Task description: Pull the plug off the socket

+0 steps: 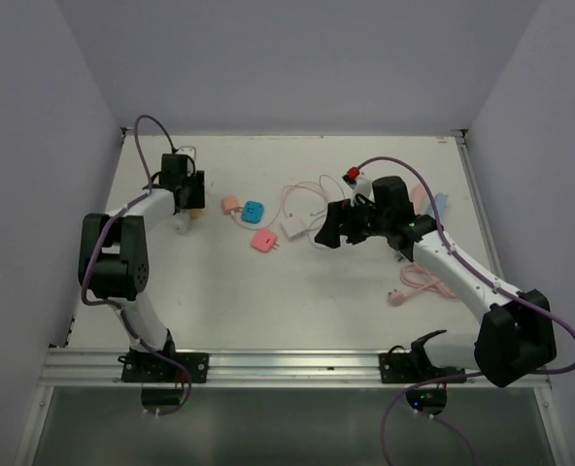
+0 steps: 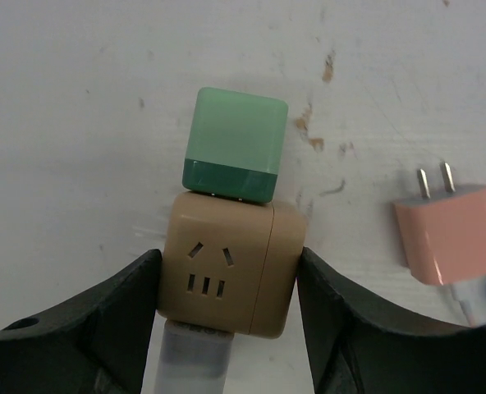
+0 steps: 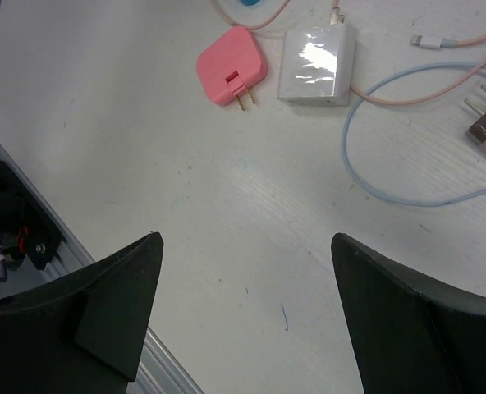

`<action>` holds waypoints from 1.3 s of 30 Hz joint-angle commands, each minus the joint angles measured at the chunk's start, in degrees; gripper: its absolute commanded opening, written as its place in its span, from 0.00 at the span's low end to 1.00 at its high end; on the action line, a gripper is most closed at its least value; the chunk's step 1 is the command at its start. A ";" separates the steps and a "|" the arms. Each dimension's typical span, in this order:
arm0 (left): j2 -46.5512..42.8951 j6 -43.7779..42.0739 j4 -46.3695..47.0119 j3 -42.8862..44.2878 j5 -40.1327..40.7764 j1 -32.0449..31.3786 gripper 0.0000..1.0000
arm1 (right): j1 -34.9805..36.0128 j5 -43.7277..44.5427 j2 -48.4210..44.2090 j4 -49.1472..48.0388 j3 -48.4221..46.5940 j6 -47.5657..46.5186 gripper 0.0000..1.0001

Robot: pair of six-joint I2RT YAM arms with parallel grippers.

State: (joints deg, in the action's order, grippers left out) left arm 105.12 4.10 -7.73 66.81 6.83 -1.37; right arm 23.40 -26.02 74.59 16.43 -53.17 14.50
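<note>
Had the socket (image 2: 226,275) clamped in the left fingers (image 2: 95,328), lower centre, green plug (image 2: 235,148) not yet out; right fingers (image 3: 103,312) wide, probably needed on it next.

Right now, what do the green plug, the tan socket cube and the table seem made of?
The green plug: likely moulded plastic, matte pale top over a darker, glossier band. The socket cube: tan plastic, satin, with a seam and cut slots. The table: white painted or laminated board, perhaps; brownish chips and scuffs show.
</note>
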 commanded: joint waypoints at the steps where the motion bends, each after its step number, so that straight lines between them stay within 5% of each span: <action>1: -5.35 4.33 -9.23 -3.51 4.16 -4.08 0.47 | 1.12 1.15 -2.51 -2.10 0.61 0.26 0.87; 14: -27.75 13.39 -15.65 -24.43 -8.85 -11.11 0.63 | 2.27 1.76 -4.80 -3.42 4.12 1.14 0.87; 18: -33.13 14.45 -15.84 -27.95 -8.15 -12.26 0.79 | 2.53 1.85 -4.80 -3.42 4.74 1.05 0.87; 30: -32.08 11.99 -18.55 -21.29 -5.52 -13.22 0.91 | 3.06 2.82 -4.19 -2.45 4.12 0.53 0.88; 39: -28.84 8.91 -18.55 -18.99 1.07 -19.54 0.92 | 3.58 2.38 -2.61 -2.45 3.60 0.53 0.87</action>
State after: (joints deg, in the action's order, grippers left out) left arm 74.19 15.16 -26.00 45.65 4.60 -19.42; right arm 26.44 -23.92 71.94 15.05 -48.51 15.33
